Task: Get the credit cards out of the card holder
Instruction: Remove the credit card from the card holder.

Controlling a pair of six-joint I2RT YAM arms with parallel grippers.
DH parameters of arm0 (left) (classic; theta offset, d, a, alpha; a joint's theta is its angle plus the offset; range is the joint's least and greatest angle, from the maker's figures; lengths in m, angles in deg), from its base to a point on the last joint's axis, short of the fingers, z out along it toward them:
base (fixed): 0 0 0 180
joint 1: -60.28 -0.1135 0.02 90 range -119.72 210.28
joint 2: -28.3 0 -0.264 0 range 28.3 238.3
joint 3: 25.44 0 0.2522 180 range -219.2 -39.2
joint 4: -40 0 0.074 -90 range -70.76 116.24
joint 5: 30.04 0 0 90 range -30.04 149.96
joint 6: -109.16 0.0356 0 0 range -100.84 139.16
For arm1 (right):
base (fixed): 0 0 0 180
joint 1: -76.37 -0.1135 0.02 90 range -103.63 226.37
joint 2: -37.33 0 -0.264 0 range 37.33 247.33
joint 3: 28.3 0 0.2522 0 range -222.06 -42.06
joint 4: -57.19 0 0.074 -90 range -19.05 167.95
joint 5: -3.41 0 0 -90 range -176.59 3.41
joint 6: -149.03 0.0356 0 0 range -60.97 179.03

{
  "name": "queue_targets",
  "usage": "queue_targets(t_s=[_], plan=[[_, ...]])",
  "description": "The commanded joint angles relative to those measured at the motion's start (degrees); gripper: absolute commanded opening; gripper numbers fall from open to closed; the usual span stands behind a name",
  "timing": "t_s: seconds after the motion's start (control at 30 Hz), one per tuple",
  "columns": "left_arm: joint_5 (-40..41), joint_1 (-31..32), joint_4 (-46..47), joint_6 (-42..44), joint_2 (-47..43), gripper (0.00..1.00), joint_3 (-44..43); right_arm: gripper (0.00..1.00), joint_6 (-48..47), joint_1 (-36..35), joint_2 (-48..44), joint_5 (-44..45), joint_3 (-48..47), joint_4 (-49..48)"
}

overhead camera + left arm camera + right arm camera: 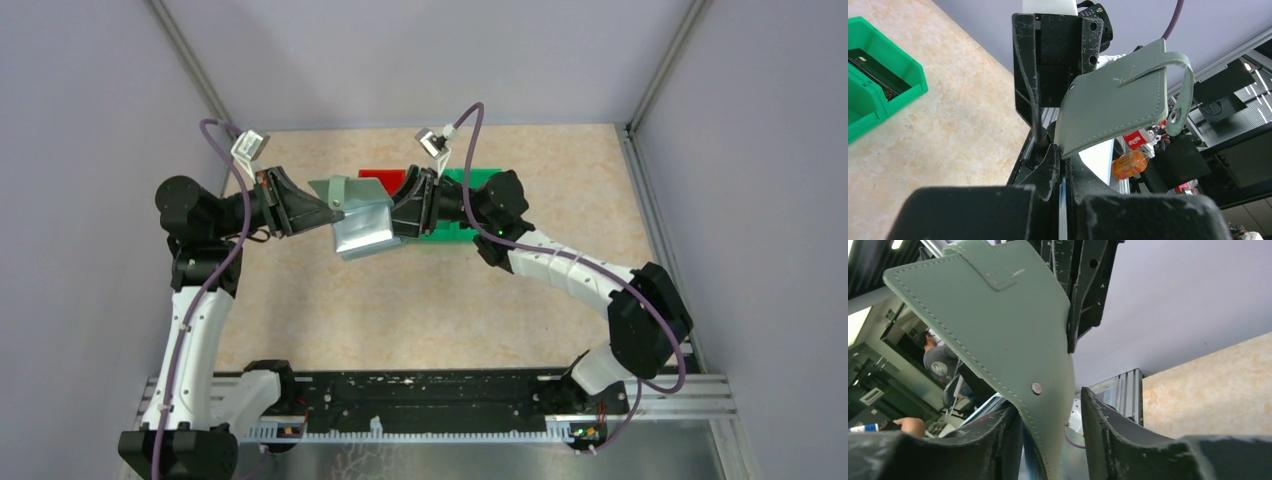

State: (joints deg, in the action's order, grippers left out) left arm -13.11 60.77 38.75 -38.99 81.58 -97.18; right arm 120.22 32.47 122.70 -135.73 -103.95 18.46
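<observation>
The card holder (362, 228) (1113, 105) (998, 330), flat grey-green leather-like material with stitched edges, a looped strap and a small metal snap, hangs unfolded in the air above the mottled beige table (450, 300), its pale blue-grey inside turned upward. The left gripper (335, 212) (1058, 150) pinches one corner tight between scuffed black fingers; the right gripper (400, 215) (1050, 402) straddles the opposite flap, jaws apart with a gap on one side. The credit cards cannot be made out in the pockets, and the arms partly hide the red bin (378, 176) and green bin (452, 235) (893, 85) behind.

The credit cards cannot be made out in the card holder (362, 228), whose pockets are shown too small from above. The red bin (378, 175) is largely hidden behind it. The green bin (908, 80) is cut off at the left wrist view's edge.
</observation>
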Motion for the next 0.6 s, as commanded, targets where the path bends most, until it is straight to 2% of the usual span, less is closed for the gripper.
queue_targets(t_s=[0.0,0.07,0.13,0.23,0.4,0.47,0.57], plan=[[0.6,-0.1,-5.0,7.4,-1.0,0.05,0.1,0.37,4.8,-0.7,-0.8,3.4,-2.2,-8.6],[0.9,-0.1,-8.9,12.6,-0.6,0.19,-1.4,0.27,6.1,-0.7,-0.9,4.3,-1.6,-9.2],[0.6,-0.1,-11.0,16.3,-0.3,0.40,-3.3,0.19,6.2,-0.7,-1.3,4.3,-0.8,-8.4],[-1.0,-0.1,-13.5,20.9,-0.2,0.59,-7.0,0.11,4.0,-0.5,-2.7,4.4,0.4,-4.4],[-3.8,-0.1,-15.2,31.0,-3.1,0.77,-9.4,0.00,1.8,0.0,-3.6,5.0,0.8,1.7],[-4.5,-0.1,-17.6,41.9,-5.9,0.86,-8.5,0.00,2.5,0.1,-3.2,5.0,0.3,2.5],[-2.8,-0.1,-22.9,56.6,-10.1,0.90,-6.6,0.00,3.9,0.0,-2.2,4.5,-1.2,3.2]])
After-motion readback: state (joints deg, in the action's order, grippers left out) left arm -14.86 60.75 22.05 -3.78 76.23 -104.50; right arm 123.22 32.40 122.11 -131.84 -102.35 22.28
